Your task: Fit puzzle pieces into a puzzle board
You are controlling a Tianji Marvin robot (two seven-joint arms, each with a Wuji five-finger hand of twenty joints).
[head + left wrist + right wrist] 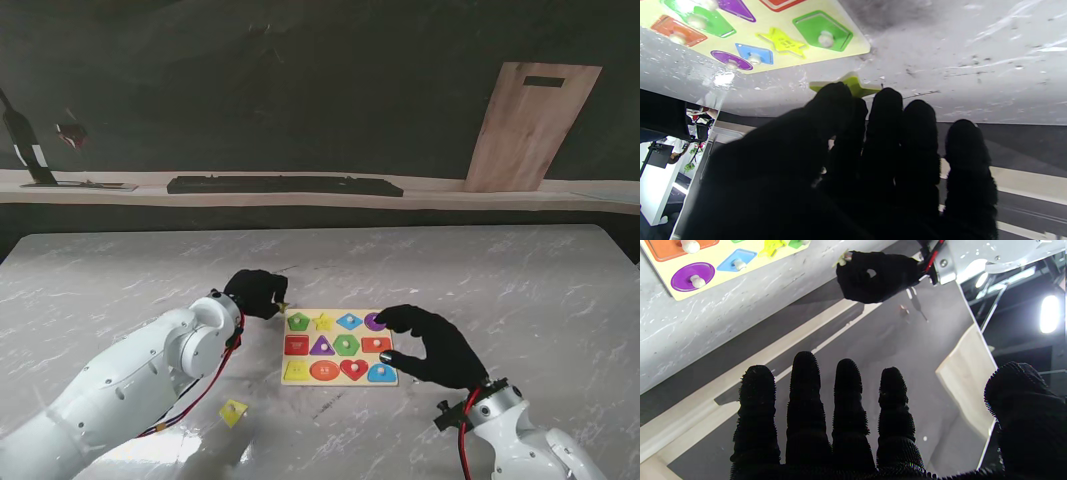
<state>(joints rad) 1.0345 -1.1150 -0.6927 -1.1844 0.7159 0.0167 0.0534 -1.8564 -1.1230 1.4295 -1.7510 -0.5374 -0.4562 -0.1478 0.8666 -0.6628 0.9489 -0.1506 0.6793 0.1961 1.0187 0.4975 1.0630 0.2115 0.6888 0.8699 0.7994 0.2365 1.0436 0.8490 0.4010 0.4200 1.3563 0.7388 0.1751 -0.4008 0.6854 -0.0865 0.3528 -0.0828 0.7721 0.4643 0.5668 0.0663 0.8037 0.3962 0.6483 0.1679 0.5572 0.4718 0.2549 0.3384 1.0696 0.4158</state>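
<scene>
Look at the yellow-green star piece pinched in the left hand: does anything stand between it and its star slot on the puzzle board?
Nothing visible does. The left hand holds the yellow-green star piece just off the wooden puzzle board; only bare marble table separates them.

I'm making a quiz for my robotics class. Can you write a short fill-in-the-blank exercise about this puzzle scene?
1. The left hand pinches a yellow-green piece shaped like a ____.
2. The right hand, holding nothing, has its fingers ____.
3. The puzzle board has a purple ____ piece in its far right corner.
4. A loose ____ piece lies on the table near the left arm.

Missing words: star; apart; circle; yellow
</scene>
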